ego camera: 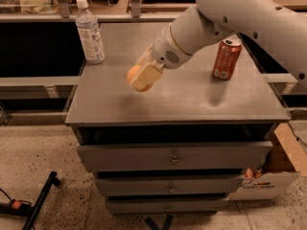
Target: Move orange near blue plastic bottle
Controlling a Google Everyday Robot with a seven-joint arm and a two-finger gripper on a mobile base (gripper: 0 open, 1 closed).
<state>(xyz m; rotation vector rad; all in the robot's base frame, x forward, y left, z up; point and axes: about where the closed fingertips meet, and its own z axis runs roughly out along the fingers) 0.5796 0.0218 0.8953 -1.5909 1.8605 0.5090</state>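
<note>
Currently tool (139,78) pinching orange (133,72) over surface (182,104) mid-left, blue plastic bottle (89,32) near at back-left corner; soda can (226,59) well apart on rt.

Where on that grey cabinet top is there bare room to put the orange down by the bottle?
The cabinet top is bare between the blue plastic bottle and the gripper, which holds the orange mid-top, and along the whole front strip. The right rear, by the soda can under the arm, is crowded.

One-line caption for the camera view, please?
End effector holds the orange over the cabinet top, right of the blue plastic bottle; soda can stands farther right.
</note>
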